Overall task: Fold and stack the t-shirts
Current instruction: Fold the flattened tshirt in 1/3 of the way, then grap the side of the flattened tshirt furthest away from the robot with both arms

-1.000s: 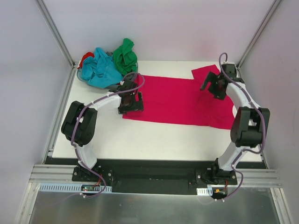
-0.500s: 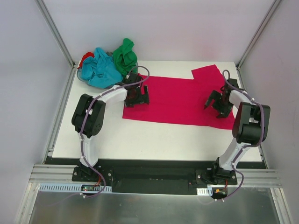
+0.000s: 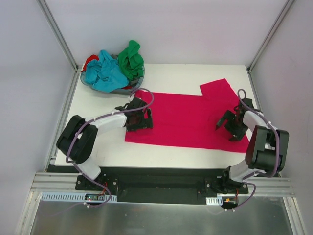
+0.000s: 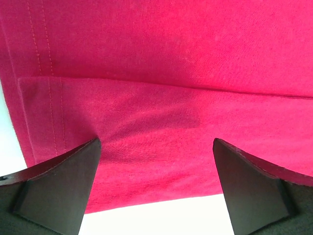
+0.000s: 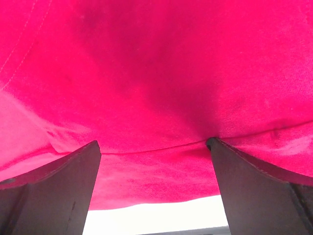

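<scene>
**Upper left:** a basket (image 3: pixel 126 89) holds the heaped blue shirt (image 3: pixel 105 73), green shirt (image 3: pixel 130 59) and a sliver of red shirt (image 3: pixel 89 61).

**Centre:** the crimson shirt (image 3: pixel 186 115) lies spread flat on the bench (image 3: pixel 102 147), with one sleeve pointing to the upper right. The left fingers (image 4: pixel 58 186) are released and spread wide, low over the shirt's left hem. A folded-over layer of cloth shows between them.

**Right:** the right fingers (image 5: pixel 54 186) are likewise spread and grasp nothing, low over the shirt's lower right part.
</scene>
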`<state>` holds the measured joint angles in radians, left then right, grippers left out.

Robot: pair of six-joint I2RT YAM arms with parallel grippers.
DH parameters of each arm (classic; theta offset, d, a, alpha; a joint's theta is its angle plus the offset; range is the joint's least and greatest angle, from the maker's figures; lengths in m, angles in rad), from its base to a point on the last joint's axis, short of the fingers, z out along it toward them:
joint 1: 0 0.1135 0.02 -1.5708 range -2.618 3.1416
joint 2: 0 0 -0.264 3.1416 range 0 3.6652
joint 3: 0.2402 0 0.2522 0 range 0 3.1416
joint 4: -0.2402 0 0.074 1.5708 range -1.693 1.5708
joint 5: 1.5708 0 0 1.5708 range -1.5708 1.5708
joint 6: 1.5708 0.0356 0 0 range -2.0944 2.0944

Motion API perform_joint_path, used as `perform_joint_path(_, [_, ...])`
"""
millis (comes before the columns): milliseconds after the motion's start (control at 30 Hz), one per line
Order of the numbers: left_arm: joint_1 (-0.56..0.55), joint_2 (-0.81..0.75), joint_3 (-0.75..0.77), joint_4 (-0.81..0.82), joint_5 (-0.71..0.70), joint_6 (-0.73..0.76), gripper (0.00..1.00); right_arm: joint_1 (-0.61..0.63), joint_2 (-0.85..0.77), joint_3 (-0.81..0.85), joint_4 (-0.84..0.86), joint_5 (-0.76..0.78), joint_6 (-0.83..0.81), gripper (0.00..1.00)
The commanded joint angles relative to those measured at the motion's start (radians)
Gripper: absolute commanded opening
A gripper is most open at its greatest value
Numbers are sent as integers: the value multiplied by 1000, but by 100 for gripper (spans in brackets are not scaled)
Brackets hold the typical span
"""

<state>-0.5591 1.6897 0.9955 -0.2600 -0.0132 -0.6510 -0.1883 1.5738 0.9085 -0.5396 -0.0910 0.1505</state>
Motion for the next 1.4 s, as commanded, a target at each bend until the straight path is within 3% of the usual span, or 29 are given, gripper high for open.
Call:
perform_joint_path(0, [-61,-93,-150,-105,-51,-102,99,-23,-119,-117,-94,45,53,96])
perform_joint_path(233, [-94,-290,-334,-107,-11,-186,99,-39,-345,-299,-115,79,90,96])
perform_joint_path(400, [-120,-436,-408,-110,9,-211,99,-45,-452,-336,-140,85,81,96])
perform_joint_path(633, [-122,-544,-341,-130,19,-161,99,-45,-581,-281,-178,50,23,96])
perform_joint_path(767, [-119,-539,-214,-171,-117,-82,99,-45,-638,-183,-159,5,-34,96])
perform_joint_path(933, [-52,-425,-34,-179,-266,22,99,-45,-609,-74,-4,-52,-55,96])
perform_joint_path(1133, [117,-152,227,-188,-254,117,99,-46,-378,148,97,-110,-91,96])
perform_joint_path(1367, [171,138,446,-208,-232,189,84,-46,-127,297,213,-194,-100,96])
